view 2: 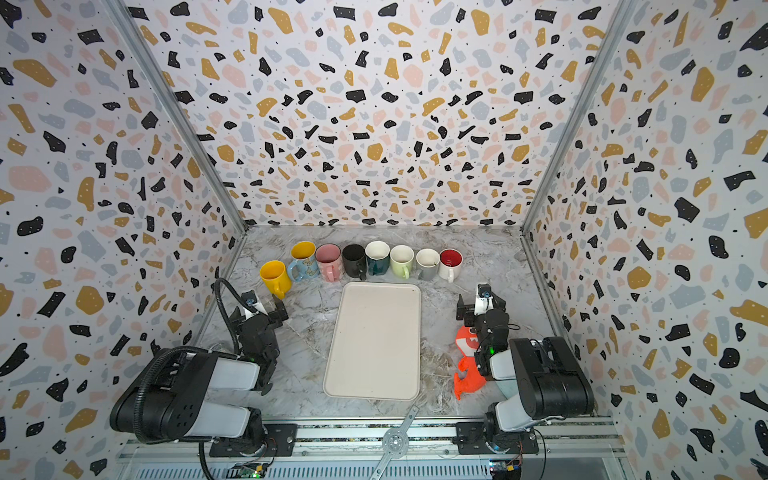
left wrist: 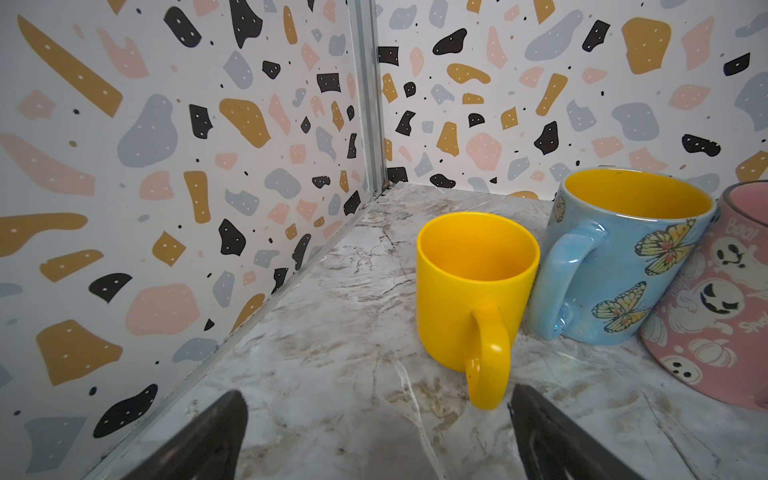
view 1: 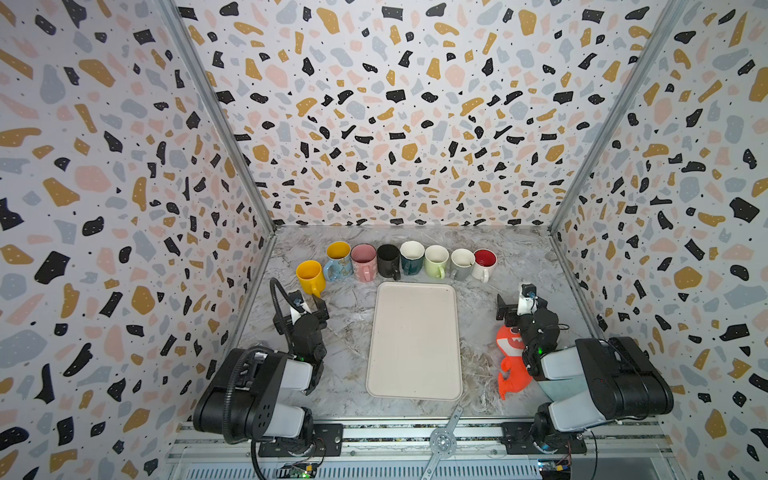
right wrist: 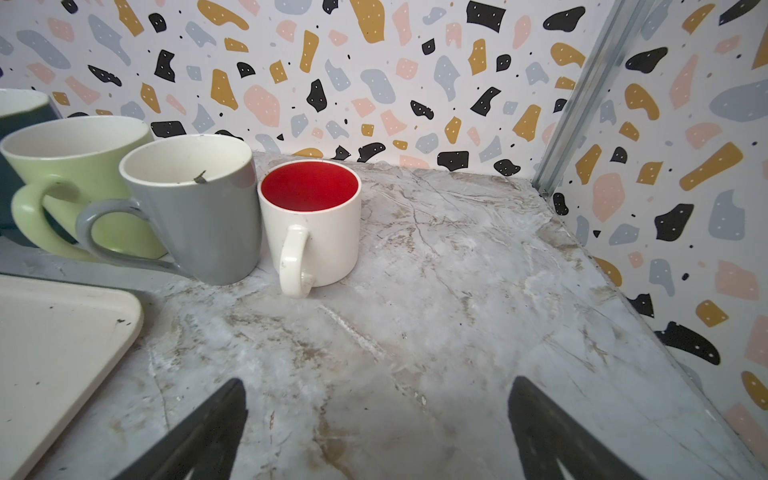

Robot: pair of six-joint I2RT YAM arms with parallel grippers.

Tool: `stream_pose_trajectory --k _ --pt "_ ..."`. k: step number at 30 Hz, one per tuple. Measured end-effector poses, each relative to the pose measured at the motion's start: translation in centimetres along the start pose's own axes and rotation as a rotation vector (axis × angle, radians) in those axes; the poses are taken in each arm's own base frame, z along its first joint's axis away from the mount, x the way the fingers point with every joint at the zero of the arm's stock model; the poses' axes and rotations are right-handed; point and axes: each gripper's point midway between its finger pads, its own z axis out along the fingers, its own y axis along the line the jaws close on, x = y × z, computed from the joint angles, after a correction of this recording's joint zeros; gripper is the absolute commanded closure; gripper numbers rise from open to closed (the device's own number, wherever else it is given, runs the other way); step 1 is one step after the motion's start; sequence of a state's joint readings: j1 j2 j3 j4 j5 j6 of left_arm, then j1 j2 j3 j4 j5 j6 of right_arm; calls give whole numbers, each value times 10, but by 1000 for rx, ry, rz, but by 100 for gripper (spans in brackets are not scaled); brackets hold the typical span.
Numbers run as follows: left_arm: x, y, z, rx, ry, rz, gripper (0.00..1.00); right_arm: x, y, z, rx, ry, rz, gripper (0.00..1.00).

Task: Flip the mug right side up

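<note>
**Yellow mug upright at the far left; both jaws released**

At the left of both top views, the left jaws hang spread wide and empty over the counter [view 1: 345, 332], just near of the yellow mug [view 1: 309, 276]. That mug, which I take to be the task's thing, stands on its base at the far left with its mouth up. In the left wrist view its handle points back at the jaws. It sits slightly nearer than the rest of the row and just beside the blue butterfly mug [view 1: 338, 259].

Every mug in the row shows an open mouth, so the turning looks finished and the step in hand is probably a clean retreat. To do that well, draw the left arm straight back toward the near side and lift it a little. Keep the jaws apart so neither tip hooks the handle. Avoid any sweep to the right, where a nudge would pass along the packed row.

The left wall stands close beside the yellow mug, leaving little room there. Bare counter lies open between the left arm and the tray [view 1: 415, 340], whose far rim comes near the row. Right of the tray, the right jaws are also spread and empty, well short of the white mug with red inside [view 1: 484, 264]. An orange toy [view 1: 511, 361] lies against the right arm. Open counter runs from that mug to the right wall.
</note>
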State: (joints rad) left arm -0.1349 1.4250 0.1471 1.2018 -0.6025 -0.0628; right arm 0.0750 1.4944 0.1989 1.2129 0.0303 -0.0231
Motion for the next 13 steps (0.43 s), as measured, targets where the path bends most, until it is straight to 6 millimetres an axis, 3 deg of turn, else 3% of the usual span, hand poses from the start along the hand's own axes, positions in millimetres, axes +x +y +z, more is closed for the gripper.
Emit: stream_pose_trajectory --k 13 --pt "1 0 0 0 3 2 0 0 0 0 -2 0 3 1"
